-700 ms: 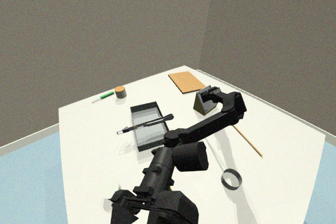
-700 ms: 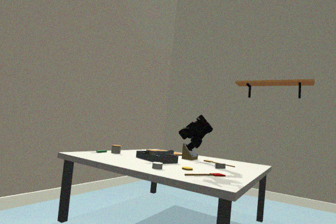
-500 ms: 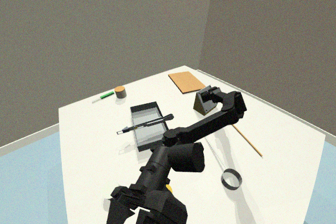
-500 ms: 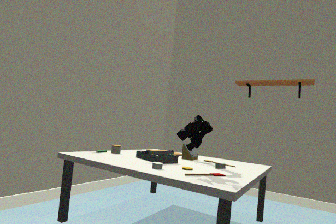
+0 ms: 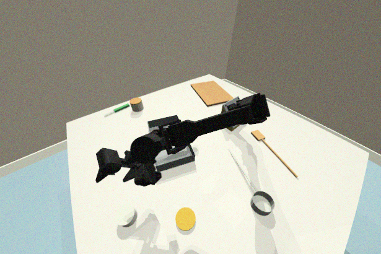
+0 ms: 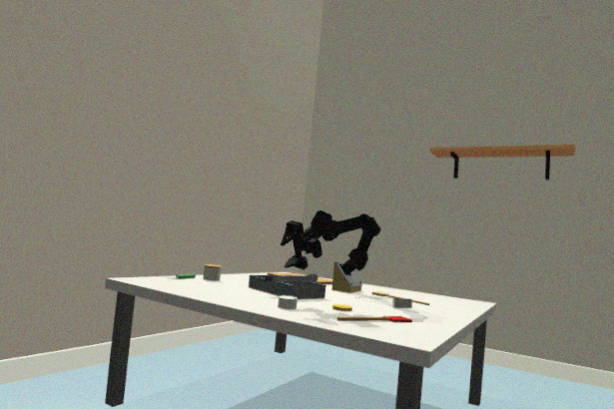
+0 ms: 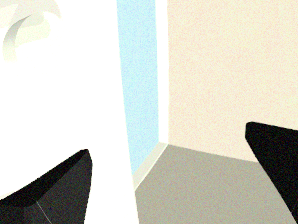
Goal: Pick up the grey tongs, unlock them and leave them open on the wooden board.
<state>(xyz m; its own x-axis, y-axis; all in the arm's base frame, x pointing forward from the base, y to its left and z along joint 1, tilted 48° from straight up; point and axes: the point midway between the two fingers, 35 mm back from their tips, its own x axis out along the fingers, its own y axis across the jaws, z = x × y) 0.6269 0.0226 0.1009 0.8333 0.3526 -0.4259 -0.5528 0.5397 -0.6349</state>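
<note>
The dark grey tongs (image 6: 306, 277) lie across the roasting tin (image 5: 176, 163) (image 6: 274, 287); in the top view the arm hides them, and whether they are locked cannot be seen. The wooden board (image 5: 211, 93) (image 6: 324, 280) lies flat at the back of the table, beyond the tin. My gripper (image 5: 110, 180) (image 6: 284, 254) (image 7: 172, 144) is open and empty, its fingers wide apart. It hangs in the air above the tin's side of the table, clear of the tongs. The wrist view shows table edge, floor and wall between the fingers, with no tongs.
A grey pot with an orange top (image 5: 136, 105) (image 6: 212, 272) and a green-handled tool (image 5: 121, 108) stand beyond the tin. A yellow disc (image 5: 185, 218) (image 6: 342, 307), a pale round dish (image 5: 126, 217) (image 6: 288, 302), a wooden spatula (image 5: 279, 158) and a red-ended tool (image 6: 400, 319) lie around.
</note>
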